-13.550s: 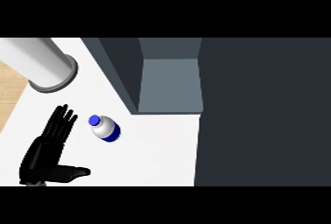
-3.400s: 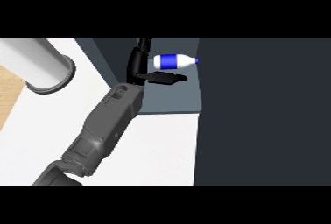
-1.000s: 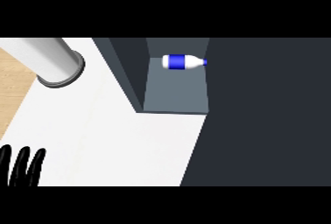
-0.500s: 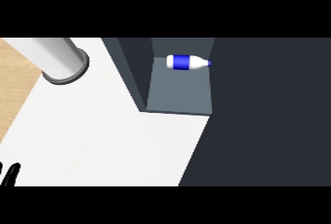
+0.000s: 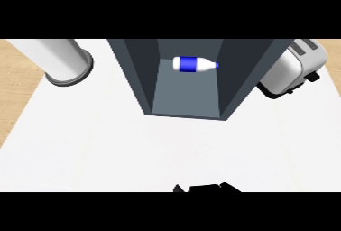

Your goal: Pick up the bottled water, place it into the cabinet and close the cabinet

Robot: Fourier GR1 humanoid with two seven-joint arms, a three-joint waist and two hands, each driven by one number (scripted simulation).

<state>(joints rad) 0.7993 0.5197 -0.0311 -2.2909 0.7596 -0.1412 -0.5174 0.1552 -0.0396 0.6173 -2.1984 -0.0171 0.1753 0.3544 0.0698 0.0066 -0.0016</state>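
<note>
Bottle (image 5: 194, 64) lying on its side inside open cabinet (image 5: 186, 97) | hand (image 5: 206, 187) at bottom edge, fingers: cannot tell | risk: bottle rolling out, blocking door closing.

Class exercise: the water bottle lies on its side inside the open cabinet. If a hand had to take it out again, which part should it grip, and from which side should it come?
Grip the bottled water around its blue-banded middle, probably coming in through the cabinet's open front: walls close off both sides.

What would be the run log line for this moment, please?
bottled water: lying inside cabinet | cabinet: open | hands: cannot tell
</note>
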